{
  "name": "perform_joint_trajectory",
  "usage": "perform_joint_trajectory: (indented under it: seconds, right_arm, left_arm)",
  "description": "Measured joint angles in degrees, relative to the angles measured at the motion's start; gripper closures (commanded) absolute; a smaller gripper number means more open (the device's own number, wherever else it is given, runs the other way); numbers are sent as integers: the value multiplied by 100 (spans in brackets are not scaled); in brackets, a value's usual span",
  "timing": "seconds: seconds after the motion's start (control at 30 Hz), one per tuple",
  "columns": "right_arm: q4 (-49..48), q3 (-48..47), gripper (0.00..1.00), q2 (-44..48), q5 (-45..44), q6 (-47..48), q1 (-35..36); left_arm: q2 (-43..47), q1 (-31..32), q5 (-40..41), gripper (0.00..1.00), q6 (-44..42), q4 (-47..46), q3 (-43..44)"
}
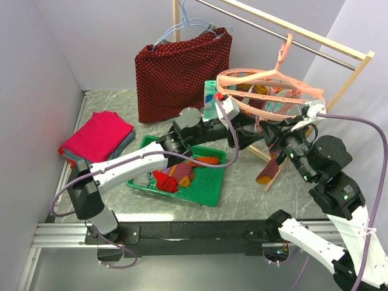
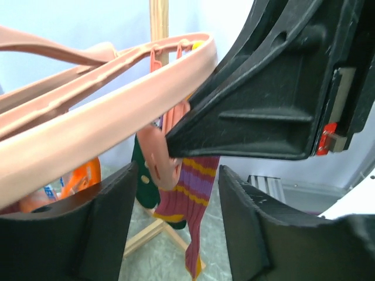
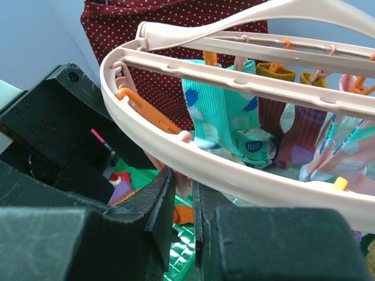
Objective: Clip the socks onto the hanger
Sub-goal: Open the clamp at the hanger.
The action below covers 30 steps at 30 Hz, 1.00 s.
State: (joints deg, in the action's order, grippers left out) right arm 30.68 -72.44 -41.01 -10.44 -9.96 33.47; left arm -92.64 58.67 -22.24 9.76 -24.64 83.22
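The salmon-pink hanger (image 1: 273, 91) hangs by its hook from the rack's rod, with several socks clipped under it. In the right wrist view my right gripper (image 3: 183, 182) is shut on a pink clip peg (image 3: 188, 186) below the hanger ring (image 3: 246, 172). A purple-orange striped sock (image 2: 193, 199) hangs behind that peg, also seen from above (image 1: 267, 170). My left gripper (image 2: 179, 175) is open just in front of this sock and touches nothing; its place in the top view is (image 1: 245, 130). More socks (image 1: 176, 176) lie in the green tray (image 1: 209, 195).
A dark-red dotted cloth (image 1: 182, 73) hangs on a light-blue wire hanger at the back. A folded pink-red stack (image 1: 100, 136) lies at the left. The wooden rack frame (image 1: 357, 70) and its foot stand at the right. Both arms crowd under the hanger.
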Motion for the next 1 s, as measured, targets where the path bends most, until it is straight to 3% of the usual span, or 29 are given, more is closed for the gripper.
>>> perform_joint_trajectory:
  seconds: [0.2, 0.4, 0.73, 1.0]
  right_arm:
    - [2, 0, 96, 2, 24, -2, 0]
    - [28, -11, 82, 4, 92, -9, 0]
    - [487, -636, 34, -107, 225, -223, 0]
    - [791, -942, 30, -286, 240, -363, 0]
  left_arm:
    - [-133, 0, -149, 59, 103, -90, 125]
    - [-164, -46, -138, 73, 173, -153, 129]
    - [-162, -22, 155, 88, 151, -181, 129]
    - [-162, 286, 1095, 91, -273, 59, 129]
